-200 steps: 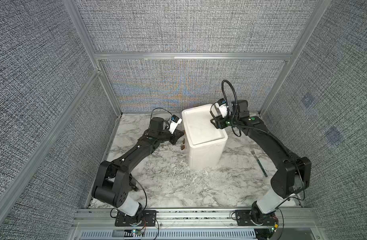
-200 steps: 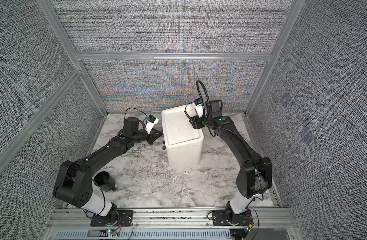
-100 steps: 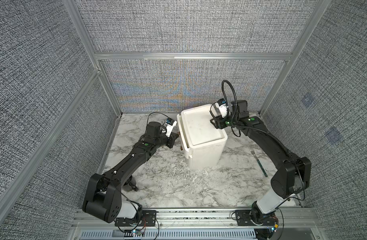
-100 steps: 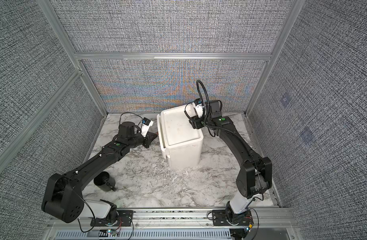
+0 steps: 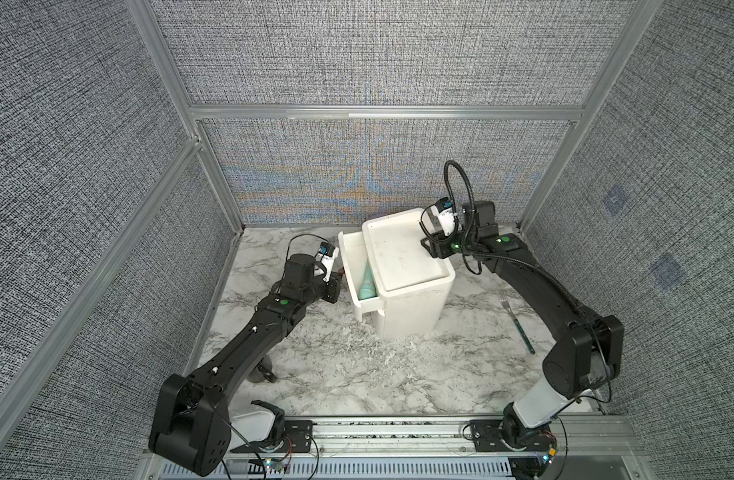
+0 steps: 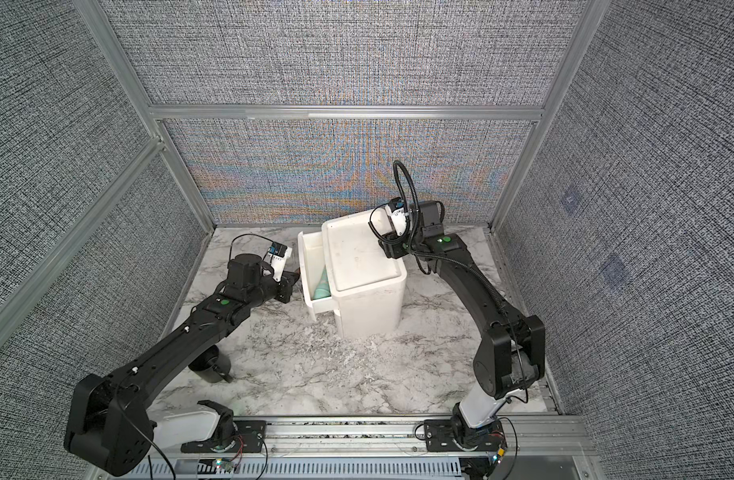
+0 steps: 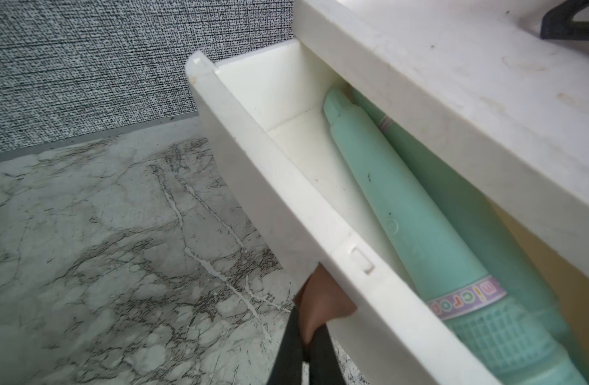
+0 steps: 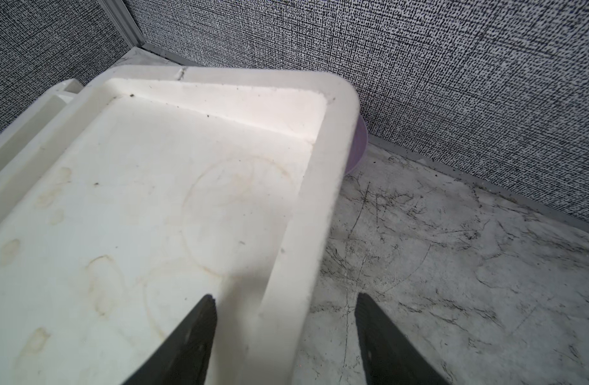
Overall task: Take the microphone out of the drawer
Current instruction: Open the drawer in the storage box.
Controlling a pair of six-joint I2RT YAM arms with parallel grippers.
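Note:
A white drawer unit (image 5: 407,257) (image 6: 361,257) (image 8: 153,200) stands mid-table. Its top drawer (image 5: 348,266) (image 6: 305,266) (image 7: 280,186) is pulled out to the left. A teal microphone (image 5: 367,282) (image 6: 323,286) (image 7: 403,206) lies inside, partly under the unit's top. My left gripper (image 5: 336,282) (image 6: 292,282) (image 7: 308,336) is shut on the drawer's brown handle (image 7: 319,300). My right gripper (image 5: 436,245) (image 6: 390,247) (image 8: 286,300) stands open astride the right rim of the unit's top, one finger over the tray, one outside.
A green-handled fork (image 5: 519,324) lies on the marble at the right. A black cup (image 6: 209,365) stands by the left arm. Something purple (image 8: 358,150) sits behind the unit. White crumbs (image 5: 378,353) lie in front of it. Fabric walls close in on three sides.
My left gripper has drawn the drawer out to the left by its handle, and the microphone has come into view. The right arm has stayed on the rim.

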